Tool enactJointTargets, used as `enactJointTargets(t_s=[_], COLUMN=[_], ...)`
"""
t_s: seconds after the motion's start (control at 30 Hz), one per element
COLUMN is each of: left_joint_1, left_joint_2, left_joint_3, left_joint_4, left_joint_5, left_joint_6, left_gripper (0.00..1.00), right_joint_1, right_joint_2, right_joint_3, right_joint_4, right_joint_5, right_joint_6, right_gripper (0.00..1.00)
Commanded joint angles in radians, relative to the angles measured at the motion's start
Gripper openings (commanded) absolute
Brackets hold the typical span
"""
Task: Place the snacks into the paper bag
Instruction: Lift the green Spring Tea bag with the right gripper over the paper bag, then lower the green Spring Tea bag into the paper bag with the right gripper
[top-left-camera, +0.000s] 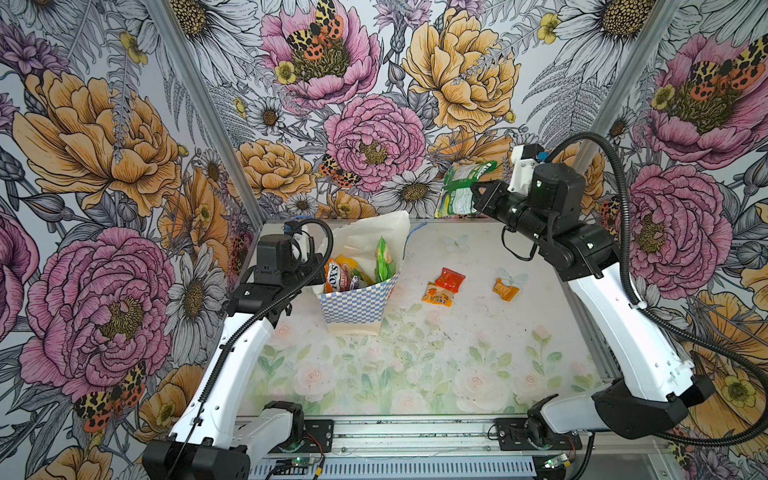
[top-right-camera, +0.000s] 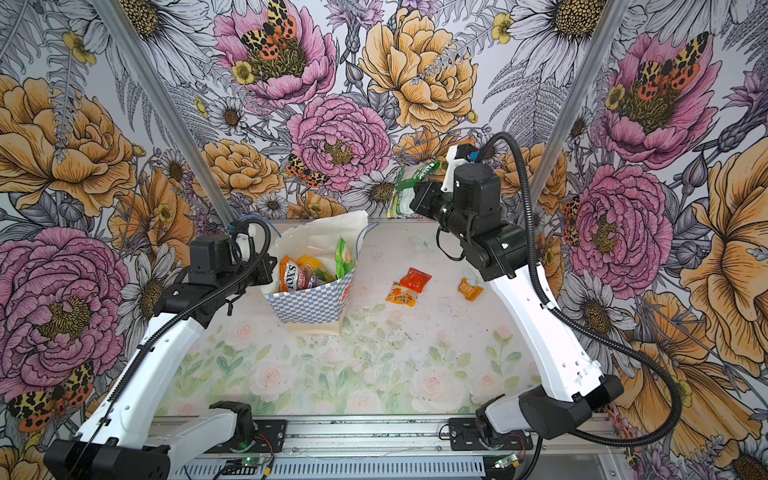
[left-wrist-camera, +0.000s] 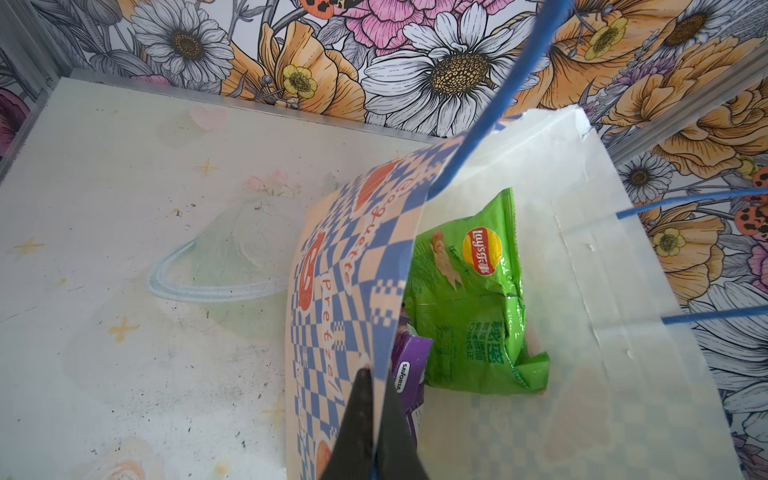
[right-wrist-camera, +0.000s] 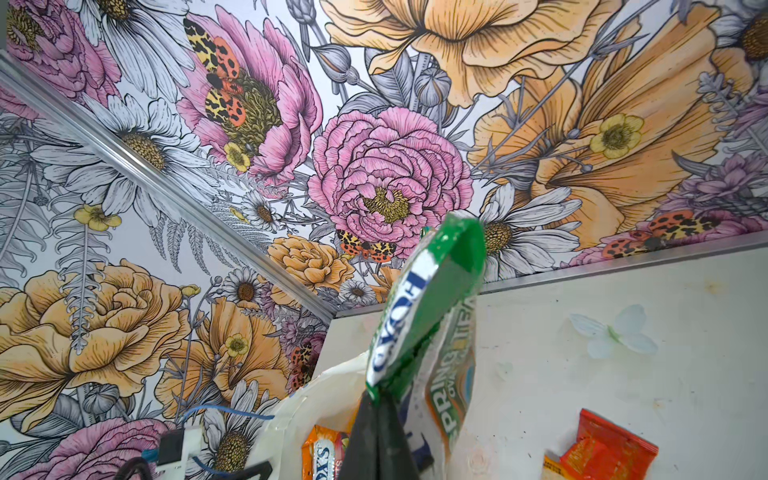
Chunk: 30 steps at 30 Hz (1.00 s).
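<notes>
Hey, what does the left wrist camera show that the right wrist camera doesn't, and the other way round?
Only the left wrist view: the left hand shut on the paper bag by its checkered wall, with a green Lay's bag and a purple Savoria packet inside.
Only the right wrist view: the right hand shut on a raised green-white Fox's packet, a red sachet lying on the table, and an orange Fox's packet in the bag.
Both: the paper bag, the pale table and the floral wall.
</notes>
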<state>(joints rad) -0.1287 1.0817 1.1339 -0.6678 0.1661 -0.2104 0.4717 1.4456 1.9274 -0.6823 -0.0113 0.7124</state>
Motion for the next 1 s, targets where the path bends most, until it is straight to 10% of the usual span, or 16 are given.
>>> enactJointTargets(t_s=[0.0, 0.97], left_joint_1=[-0.008, -0.014], left_joint_2=[-0.026, -0.022], left_joint_3=[0.010, 0.010], left_joint_4=[0.077, 0.076], left_joint_5=[0.011, 0.007], left_joint_6=[-0.006, -0.006], left_gripper=[0.00, 0.00], right_joint_1=[0.025, 0.373], right_joint_2=[0.040, 0.259], right_joint_3=[0.093, 0.219], right_joint_4=[0.008, -0.167], right_joint_5=[-0.003, 0.044], right_joint_6=[-0.023, -0.013], right_gripper=[0.00, 0.00])
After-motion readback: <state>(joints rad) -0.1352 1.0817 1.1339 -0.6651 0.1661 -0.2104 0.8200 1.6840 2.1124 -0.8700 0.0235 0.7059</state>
